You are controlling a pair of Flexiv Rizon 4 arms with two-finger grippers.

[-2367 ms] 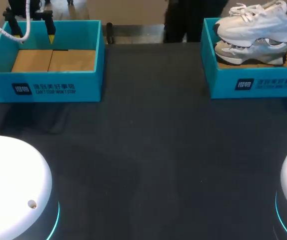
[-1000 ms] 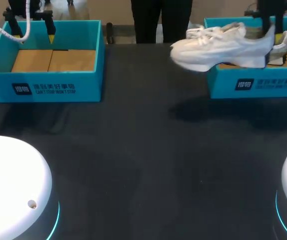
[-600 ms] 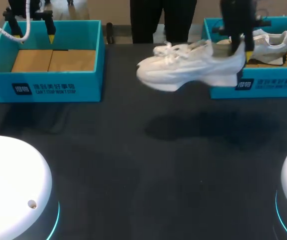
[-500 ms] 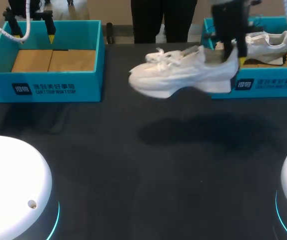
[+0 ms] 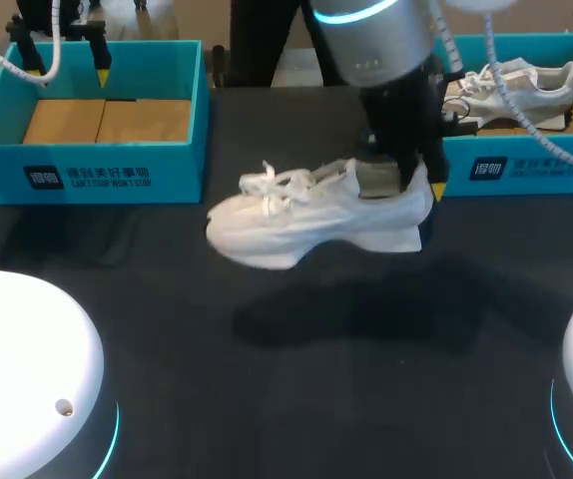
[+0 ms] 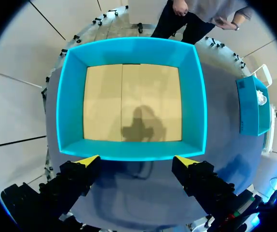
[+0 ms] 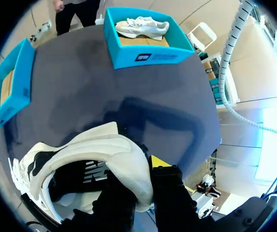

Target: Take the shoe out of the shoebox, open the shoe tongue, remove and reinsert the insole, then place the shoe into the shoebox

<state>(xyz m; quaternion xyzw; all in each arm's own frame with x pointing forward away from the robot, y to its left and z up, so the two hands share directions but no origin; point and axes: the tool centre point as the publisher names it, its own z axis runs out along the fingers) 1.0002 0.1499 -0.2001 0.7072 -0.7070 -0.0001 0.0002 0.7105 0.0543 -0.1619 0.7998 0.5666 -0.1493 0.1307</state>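
Observation:
A white shoe (image 5: pixel 306 215) hangs well above the middle of the dark table, toe pointing left, with its shadow below it. My right gripper (image 5: pixel 419 187) is shut on the shoe's heel collar; the right wrist view shows the heel (image 7: pixel 124 159) pinched between the fingers of that gripper (image 7: pixel 141 188). The teal shoebox (image 5: pixel 506 165) at the back right holds a second white shoe (image 5: pixel 516 85). My left gripper (image 5: pixel 67 70) hangs open over the near part of the other teal box (image 5: pixel 107 175). The left wrist view shows that gripper (image 6: pixel 136 162) with nothing between its fingers.
The left box (image 6: pixel 131 150) holds only a cardboard floor. Two white robot bases (image 5: pixel 27 359) sit at the front corners. A dark table surface (image 5: pixel 296 399) stretches between the boxes and the bases.
My right arm has carried the shoe out of the right box, leftward and toward the front, bringing it over the table's middle. The left arm has not moved.

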